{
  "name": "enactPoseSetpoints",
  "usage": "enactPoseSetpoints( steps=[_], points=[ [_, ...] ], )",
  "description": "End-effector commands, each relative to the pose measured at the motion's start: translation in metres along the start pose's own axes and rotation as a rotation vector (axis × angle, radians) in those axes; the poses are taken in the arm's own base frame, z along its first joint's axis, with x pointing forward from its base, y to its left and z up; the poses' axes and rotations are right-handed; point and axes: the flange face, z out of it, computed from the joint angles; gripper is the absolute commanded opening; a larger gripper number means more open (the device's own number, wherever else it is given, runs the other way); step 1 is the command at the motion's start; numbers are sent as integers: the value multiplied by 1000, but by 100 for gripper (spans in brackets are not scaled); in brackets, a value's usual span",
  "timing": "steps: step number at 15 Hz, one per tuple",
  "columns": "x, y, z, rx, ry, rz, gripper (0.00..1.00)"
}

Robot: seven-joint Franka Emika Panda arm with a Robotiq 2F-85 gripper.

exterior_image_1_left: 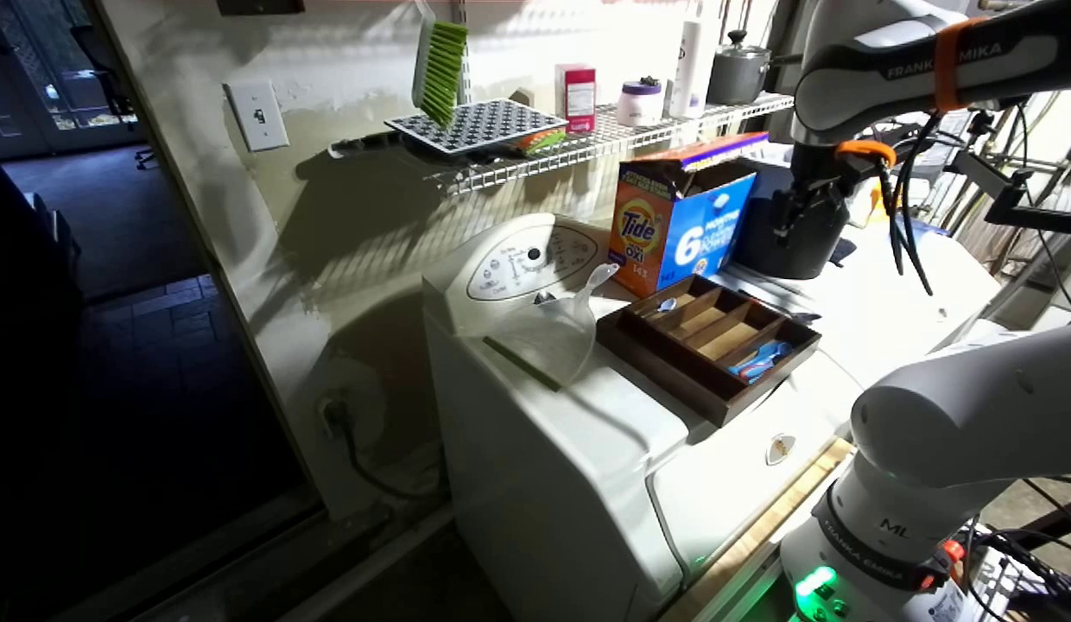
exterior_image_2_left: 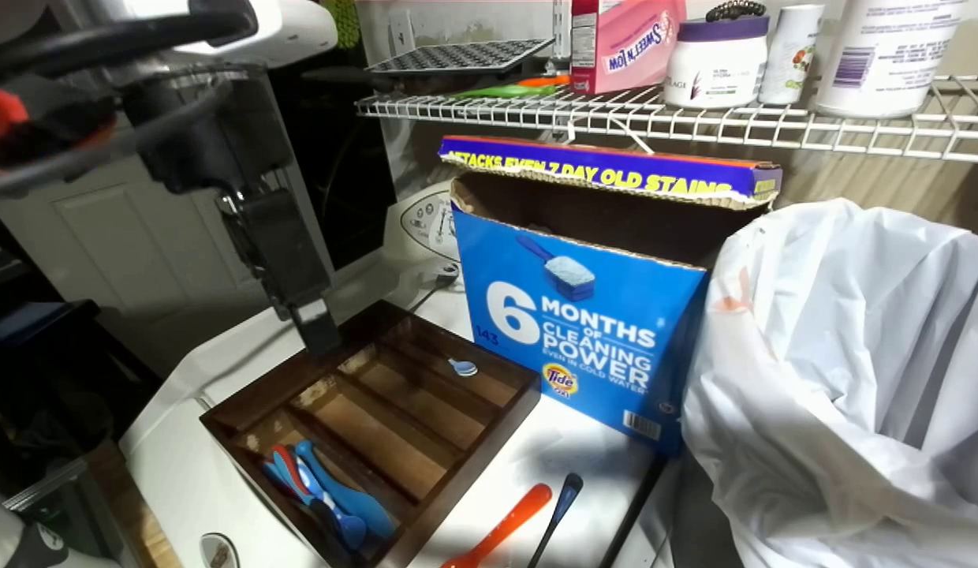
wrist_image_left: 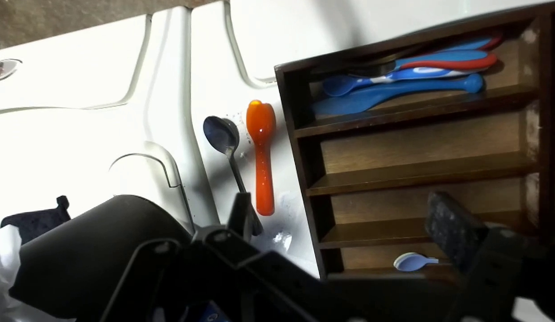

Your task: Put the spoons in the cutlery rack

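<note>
The cutlery rack is a dark wooden tray (exterior_image_1_left: pixel 661 380) with long compartments; its dividers show in the wrist view (wrist_image_left: pixel 416 175). A small pale blue-white spoon (wrist_image_left: pixel 411 262) lies in the compartment nearest the detergent box. Blue and red cutlery, including a blue-white spoon (wrist_image_left: pixel 385 78), lies in the opposite end compartment. An orange spoon (wrist_image_left: pixel 264 161) and a dark metal spoon (wrist_image_left: pixel 221 134) lie side by side outside the rack; their handles show in an exterior view (exterior_image_2_left: pixel 511 525). My gripper (wrist_image_left: pixel 344 214) is open and empty above the rack and spoons. One finger covers part of the dark handle.
A Tide box (exterior_image_2_left: pixel 576 315) stands behind the rack. A black bin (wrist_image_left: pixel 103 255) with a white bag (exterior_image_2_left: pixel 836 355) stands beside it. A wire shelf (exterior_image_1_left: pixel 630 134) with goods hangs above. A translucent plastic scoop-like thing (exterior_image_1_left: pixel 548 337) stands on the white machine beside the rack.
</note>
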Motion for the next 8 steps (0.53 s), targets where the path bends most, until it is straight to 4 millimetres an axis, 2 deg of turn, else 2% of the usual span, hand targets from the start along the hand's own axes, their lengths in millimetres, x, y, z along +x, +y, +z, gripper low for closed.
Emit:
enactPoseSetpoints(
  steps=[1, 5, 8],
  points=[
    [5, 26, 34, 46, -2, 29, 100],
    [12, 49, 72, 51, -50, 92, 100],
    [18, 53, 96, 59, -110, 104, 100]
  ],
)
